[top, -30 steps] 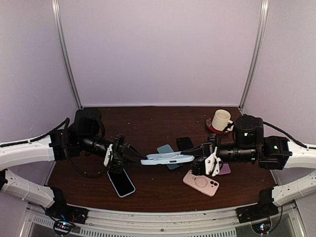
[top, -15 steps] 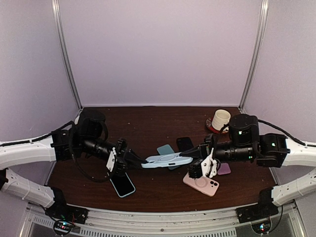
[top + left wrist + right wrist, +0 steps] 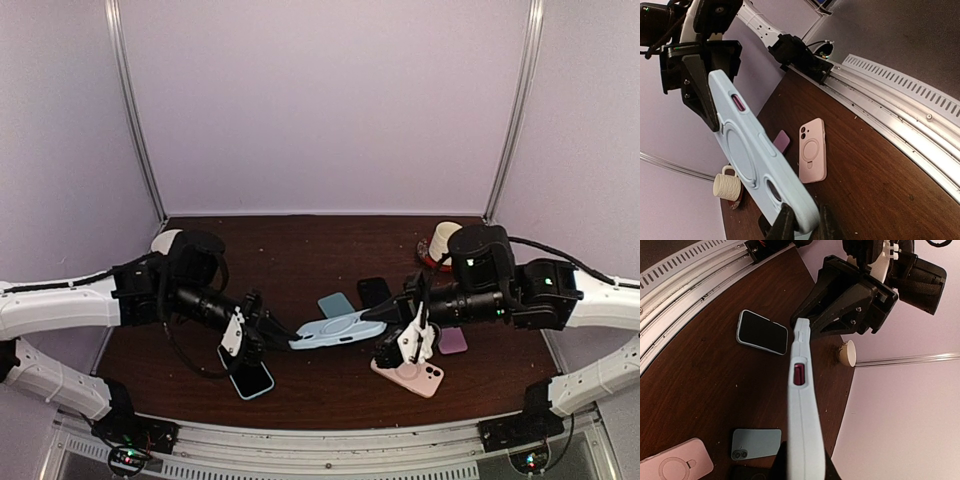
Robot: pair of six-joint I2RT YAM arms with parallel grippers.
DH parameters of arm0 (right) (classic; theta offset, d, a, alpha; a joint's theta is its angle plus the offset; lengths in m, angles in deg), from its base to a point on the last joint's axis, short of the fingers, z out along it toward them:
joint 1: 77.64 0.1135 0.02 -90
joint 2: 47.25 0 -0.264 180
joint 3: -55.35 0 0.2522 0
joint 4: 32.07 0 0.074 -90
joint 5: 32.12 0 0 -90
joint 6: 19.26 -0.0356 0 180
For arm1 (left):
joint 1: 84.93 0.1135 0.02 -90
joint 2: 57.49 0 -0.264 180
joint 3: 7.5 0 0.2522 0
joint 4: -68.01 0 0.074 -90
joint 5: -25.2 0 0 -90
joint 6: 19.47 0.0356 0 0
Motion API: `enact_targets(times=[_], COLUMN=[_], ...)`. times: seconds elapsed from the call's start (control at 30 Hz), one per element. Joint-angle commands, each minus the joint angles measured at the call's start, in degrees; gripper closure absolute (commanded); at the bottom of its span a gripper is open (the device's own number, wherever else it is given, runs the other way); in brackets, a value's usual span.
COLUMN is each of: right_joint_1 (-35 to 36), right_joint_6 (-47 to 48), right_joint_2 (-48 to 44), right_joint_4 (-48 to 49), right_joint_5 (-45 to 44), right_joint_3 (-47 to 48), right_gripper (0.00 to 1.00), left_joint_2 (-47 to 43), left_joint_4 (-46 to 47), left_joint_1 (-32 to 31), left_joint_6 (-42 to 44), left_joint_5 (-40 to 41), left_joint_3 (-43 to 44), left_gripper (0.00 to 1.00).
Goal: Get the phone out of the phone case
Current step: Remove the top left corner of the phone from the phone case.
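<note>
The task looks barely begun. The light-blue phone case (image 3: 340, 328) hangs in the air above the table (image 3: 300, 250), gripped at both ends. Something dark pink shows through its camera cutout and side slot in the wrist views, which suggests the phone is seated inside and not yet out. No corner of the case appears peeled back. What remains, by this reading, is to flex or push the case off the phone and separate the two.

To the left of the case, the left arm reaches in low and nearly level from the table's left side. The left gripper (image 3: 280, 333) is pressed together on the case's left end, and its wrist view shows both fingers pinching that rounded corner. Below and left of the case a phone with a pale rim (image 3: 247, 372) lies screen up on the table. Just behind the case lie a blue-grey case (image 3: 335, 302) and a black phone (image 3: 374, 291).

Below the case's right end a pink case (image 3: 410, 373) lies flat. The right gripper (image 3: 385, 313) pinches the right end of the light-blue case, its jaws closed tight on the edge. The right arm stretches in level from the right, mirroring the left. Well behind and right of the case stands a mug (image 3: 443, 240).
</note>
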Motion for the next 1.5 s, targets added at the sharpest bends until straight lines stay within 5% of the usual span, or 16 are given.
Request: enact_targets(times=[0.0, 1.47], right_joint_1=[1.04, 5.9], right_joint_6=[3.04, 17.5], right_joint_2=[1.06, 8.32], right_joint_4=[2.33, -12.67], right_joint_5=[0.29, -7.46], right_joint_3=[3.7, 2.71], right_gripper=[1.0, 1.0], left_joint_2=[1.18, 2.68], left_joint_4=[-1.25, -4.7], left_joint_1=[-1.31, 0.02], left_joint_6=[1.5, 0.17], left_joint_5=[-0.45, -0.91], left_joint_3=[1.01, 3.03], left_gripper=[1.0, 1.0])
